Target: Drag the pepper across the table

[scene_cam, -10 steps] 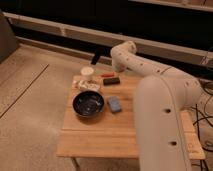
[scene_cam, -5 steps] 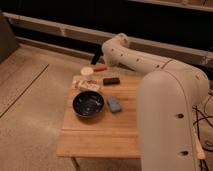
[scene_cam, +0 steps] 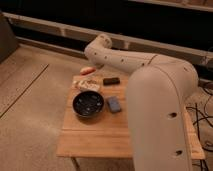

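Pepper hangs at 1 o'clock off the table's far-left corner, seemingly past the edge. From my seat, nearest is the dark bowl, blue-grey block touching at 3 o'clock; farther, brown block. Gripper clenched on the pepper.

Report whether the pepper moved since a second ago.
Yes: the pepper moved left along the table's far edge, beyond the bowl; the end effector is carrying it.
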You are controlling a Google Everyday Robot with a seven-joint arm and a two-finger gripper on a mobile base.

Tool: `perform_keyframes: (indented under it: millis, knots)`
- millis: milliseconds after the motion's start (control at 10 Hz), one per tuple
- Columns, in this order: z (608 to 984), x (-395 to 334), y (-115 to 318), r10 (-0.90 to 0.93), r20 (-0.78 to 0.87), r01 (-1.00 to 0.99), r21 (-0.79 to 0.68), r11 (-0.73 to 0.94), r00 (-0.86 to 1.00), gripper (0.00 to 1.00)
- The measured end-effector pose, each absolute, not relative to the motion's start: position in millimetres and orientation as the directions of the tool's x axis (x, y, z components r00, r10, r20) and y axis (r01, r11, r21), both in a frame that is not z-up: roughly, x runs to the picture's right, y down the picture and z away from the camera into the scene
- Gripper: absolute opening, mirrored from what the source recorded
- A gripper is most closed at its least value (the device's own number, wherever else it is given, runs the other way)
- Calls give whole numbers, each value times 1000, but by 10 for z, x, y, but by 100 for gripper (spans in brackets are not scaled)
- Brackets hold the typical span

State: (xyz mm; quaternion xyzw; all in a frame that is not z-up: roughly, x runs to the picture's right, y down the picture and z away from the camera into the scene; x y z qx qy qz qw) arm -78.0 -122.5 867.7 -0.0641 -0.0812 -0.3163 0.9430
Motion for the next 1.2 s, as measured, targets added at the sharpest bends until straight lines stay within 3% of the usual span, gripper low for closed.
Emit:
perform_keyframes:
  millis: [1200]
  knots:
    - [8569, -2390, -649, -759, 317, 803, -11, 596, 568, 0]
